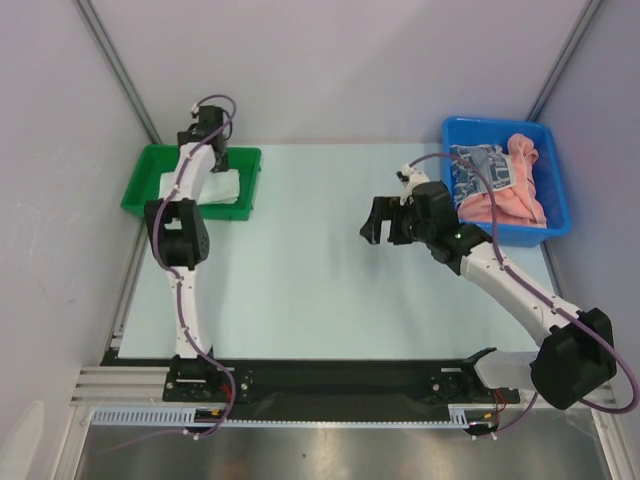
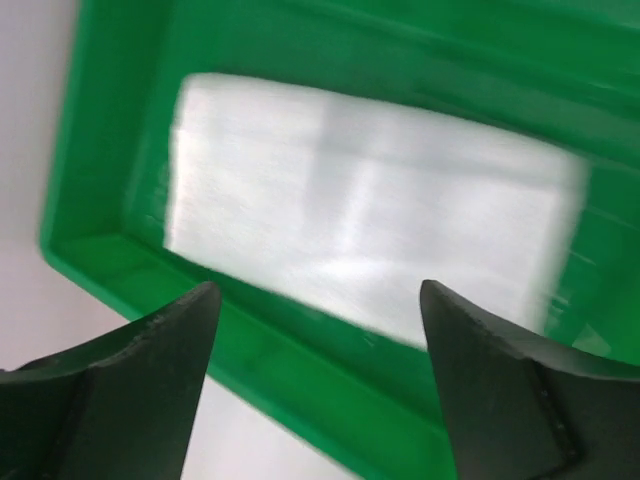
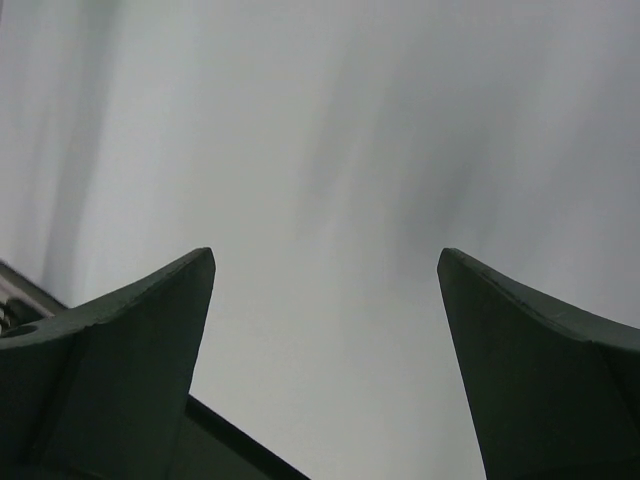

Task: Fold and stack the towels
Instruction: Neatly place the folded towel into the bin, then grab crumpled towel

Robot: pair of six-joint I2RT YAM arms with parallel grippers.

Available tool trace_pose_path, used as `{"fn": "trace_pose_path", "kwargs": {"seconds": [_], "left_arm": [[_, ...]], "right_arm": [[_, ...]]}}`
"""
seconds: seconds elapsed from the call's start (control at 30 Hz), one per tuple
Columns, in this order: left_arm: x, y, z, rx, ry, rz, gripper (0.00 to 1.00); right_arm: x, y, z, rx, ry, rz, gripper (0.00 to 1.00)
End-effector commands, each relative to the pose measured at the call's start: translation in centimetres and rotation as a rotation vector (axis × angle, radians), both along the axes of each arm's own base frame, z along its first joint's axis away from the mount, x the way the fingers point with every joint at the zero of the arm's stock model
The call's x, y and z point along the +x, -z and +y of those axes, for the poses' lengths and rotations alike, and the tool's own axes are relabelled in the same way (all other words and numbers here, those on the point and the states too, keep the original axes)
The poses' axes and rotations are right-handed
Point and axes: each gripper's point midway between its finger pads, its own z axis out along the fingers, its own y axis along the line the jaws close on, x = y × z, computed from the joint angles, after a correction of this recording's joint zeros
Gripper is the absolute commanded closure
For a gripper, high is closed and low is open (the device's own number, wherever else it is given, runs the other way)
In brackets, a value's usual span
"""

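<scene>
The left pincer [image 2: 318, 290] is gaping over the white towel [image 2: 370, 220], lying folded in the green tray [image 2: 100, 250] for stacking; the right pincer [image 3: 325, 255] is gaping empty.

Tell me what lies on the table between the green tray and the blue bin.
Bare table; nothing rests on it. Only the right gripper hangs over that stretch, near the blue bin. The top view shows this.

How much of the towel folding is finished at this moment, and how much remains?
Done: a folded white towel lies in the green tray. In hand: nothing; the left gripper hangs open above it, and the right gripper is open over the table. Left: the patterned towel and the pink towel lie crumpled in the blue bin.
</scene>
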Motion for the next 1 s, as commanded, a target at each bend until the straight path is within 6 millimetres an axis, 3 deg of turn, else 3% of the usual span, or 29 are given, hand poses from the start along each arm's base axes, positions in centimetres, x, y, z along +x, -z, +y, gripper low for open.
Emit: {"fn": "trace_pose_path", "kwargs": {"seconds": [0.0, 0.03, 0.07, 0.1, 0.13, 0.17, 0.2, 0.23, 0.27, 0.3, 0.33, 0.37, 0.4, 0.43, 0.47, 0.5, 0.53, 0.6, 0.63, 0.73, 0.83, 0.97], "left_arm": [[-1.9, -8.0, -10.2, -0.172, 0.157, -0.136, 0.12], [-3.3, -9.1, -11.8, -0.211, 0.191, -0.144, 0.11], [-4.0, -9.7, -13.9, -0.268, 0.249, -0.150, 0.10], [-5.1, -9.9, -17.7, -0.362, 0.333, -0.141, 0.07], [-6.8, -10.8, -19.5, -0.413, 0.392, -0.138, 0.05], [-8.0, -11.1, -21.1, -0.445, 0.436, -0.126, 0.00], [-9.6, -11.2, -24.5, -0.493, 0.510, -0.108, 0.00], [-11.3, -10.5, -25.8, -0.500, 0.556, -0.074, 0.00], [-12.8, -11.9, -26.8, -0.497, 0.592, -0.098, 0.00], [-14.6, -12.2, -29.3, -0.496, 0.653, -0.093, 0.00], [-16.2, -11.0, -30.2, -0.486, 0.691, -0.055, 0.00], [-17.6, -11.8, -30.8, -0.475, 0.716, -0.072, 0.00], [-19.3, -11.6, -32.7, -0.465, 0.780, -0.053, 0.00], [-20.7, -10.0, -33.0, -0.446, 0.808, -0.010, 0.00], [-21.7, -10.8, -33.1, -0.436, 0.828, -0.033, 0.00], [-22.8, -10.6, -34.0, -0.444, 0.850, -0.032, 0.00], [-24.2, -9.3, -34.4, -0.472, 0.880, 0.003, 0.00], [-25.5, -10.0, -35.5, -0.539, 0.927, -0.038, 0.00], [-26.0, -9.1, -35.6, -0.556, 0.938, -0.024, 0.00], [-26.8, -9.6, -36.7, -0.600, 0.984, -0.025, 0.00], [-26.9, -9.2, -36.4, -0.593, 0.978, -0.027, 0.00], [-27.2, -8.8, -36.5, -0.598, 0.983, -0.005, 0.00]], "right_arm": [[4.3, -4.9, -3.4, -0.035, 0.284, -0.089, 0.00], [6.3, -6.6, -4.5, -0.042, 0.345, -0.102, 0.00], [7.1, -7.0, -5.5, -0.061, 0.387, -0.097, 0.00], [7.7, -7.1, -7.6, -0.110, 0.459, -0.081, 0.00], [8.6, -7.2, -8.8, -0.129, 0.498, -0.075, 0.00], [10.2, -7.9, -11.5, -0.146, 0.571, -0.059, 0.00], [11.0, -8.1, -13.1, -0.164, 0.614, -0.053, 0.00], [11.7, -8.3, -14.7, -0.182, 0.658, -0.054, 0.00], [12.9, -8.7, -17.9, -0.198, 0.735, -0.057, 0.00], [13.4, -8.7, -19.8, -0.211, 0.793, -0.057, 0.00], [13.8, -8.7, -21.9, -0.212, 0.849, -0.054, 0.00], [14.6, -8.0, -24.9, -0.221, 0.906, -0.044, 0.02], [15.0, -7.7, -26.6, -0.213, 0.918, -0.038, 0.02], [15.4, -7.2, -27.7, -0.214, 0.922, -0.029, 0.03], [15.7, -6.7, -28.7, -0.219, 0.922, -0.018, 0.07], [16.1, -5.4, -31.1, -0.222, 0.951, 0.016, 0.10], [16.3, -4.8, -31.8, -0.218, 0.949, 0.034, 0.14], [17.2, -2.6, -33.3, -0.202, 0.931, 0.074, 0.19], [17.5, -1.9, -33.8, -0.201, 0.923, 0.080, 0.20], [19.3, 0.0, -35.1, -0.193, 0.893, 0.089, 0.21], [20.6, 1.3, -36.0, -0.160, 0.898, 0.095, 0.25], [22.0, 1.6, -35.7, -0.126, 0.865, 0.059, 0.34]]}}
